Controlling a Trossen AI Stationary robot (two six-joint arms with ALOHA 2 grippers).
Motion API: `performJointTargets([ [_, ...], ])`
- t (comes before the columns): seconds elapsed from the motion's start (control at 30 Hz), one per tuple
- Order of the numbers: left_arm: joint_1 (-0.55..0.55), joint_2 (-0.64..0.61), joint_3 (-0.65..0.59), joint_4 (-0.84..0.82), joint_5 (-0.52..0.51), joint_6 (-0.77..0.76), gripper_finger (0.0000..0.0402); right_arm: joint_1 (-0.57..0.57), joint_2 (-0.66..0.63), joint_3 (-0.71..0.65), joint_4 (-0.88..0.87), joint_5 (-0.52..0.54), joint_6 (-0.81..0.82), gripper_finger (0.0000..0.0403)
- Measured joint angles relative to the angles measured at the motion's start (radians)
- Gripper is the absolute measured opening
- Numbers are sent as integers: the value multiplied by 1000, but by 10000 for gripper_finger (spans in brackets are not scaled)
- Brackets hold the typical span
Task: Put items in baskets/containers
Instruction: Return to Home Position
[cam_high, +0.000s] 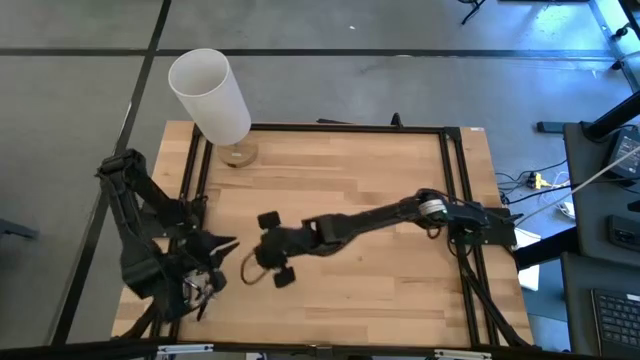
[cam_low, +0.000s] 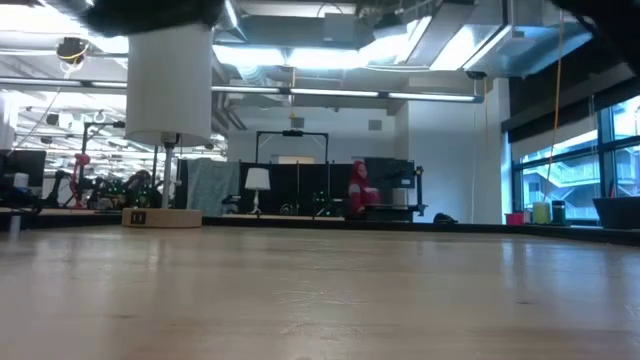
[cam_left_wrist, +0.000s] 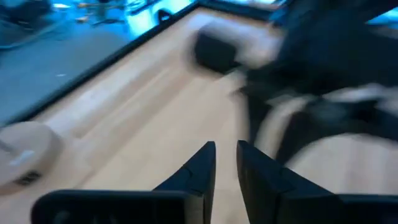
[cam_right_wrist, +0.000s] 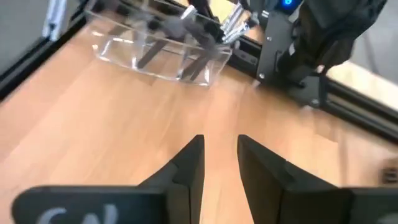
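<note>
A see-through plastic container (cam_right_wrist: 163, 51) holding several thin makeup brushes (cam_right_wrist: 186, 37) rests by its bottom on the wooden table, close to the left arm's base. In the high view it shows faintly at the table's near left corner (cam_high: 203, 285). My right gripper (cam_right_wrist: 219, 155) hovers over the middle of the table (cam_high: 252, 256), pointing toward the container, open by a narrow gap with nothing in it. My left gripper (cam_left_wrist: 225, 158) is raised near the left edge (cam_high: 228, 242), also open by a narrow gap and empty, facing the right arm.
A tall white cylinder lamp (cam_high: 210, 95) stands on its round base (cam_high: 238, 155) at the table's far left; in the low view it shows as a white shade (cam_low: 170, 80). A black frame rail (cam_high: 190, 190) runs along the table's edges. Bare wood (cam_high: 380, 180) lies at the middle and right.
</note>
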Motion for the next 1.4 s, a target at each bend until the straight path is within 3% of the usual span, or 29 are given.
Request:
performJointTargets([
  [0.17, 141, 0, -1, 15, 32, 148, 42, 38, -75, 0, -175, 86, 10, 96],
  [0.33, 273, 1, -1, 130, 46, 377, 28, 76, -94, -1, -233, -51, 98, 96],
  [0.47, 332, 17, -1, 287, 36, 578, 23, 155, -96, -81, -225, -53, 157, 96],
  [0.53, 337, 36, -1, 361, 9, 664, 22, 197, -101, -135, -218, -23, 192, 96],
  [0.6, 334, 60, -2, 419, -22, 732, 22, 237, -131, -204, -207, 73, 224, 96],
  [0.7, 336, 85, -2, 458, -48, 791, 22, 272, -214, -355, -177, 260, 298, 96],
  [0.77, 354, 99, -2, 471, -48, 798, 22, 279, -293, -495, -140, 327, 369, 96],
  [0.83, 376, 108, -2, 474, -36, 800, 22, 280, -396, -657, -39, 342, 425, 96],
  [0.97, 442, 133, -16, 558, 12, 883, 22, 278, -635, -1003, 329, 339, 441, 96],
  [1.03, 483, 137, -48, 685, 33, 978, 22, 275, -747, -1160, 474, 326, 426, 96],
  [1.27, 621, 136, -268, 1407, 196, 1497, 22, 224, -1124, -1570, 862, 240, 370, 96],
  [1.4, 724, 103, -363, 1657, 304, 1660, 22, 166, -1288, -1750, 1013, 199, 356, 96],
])
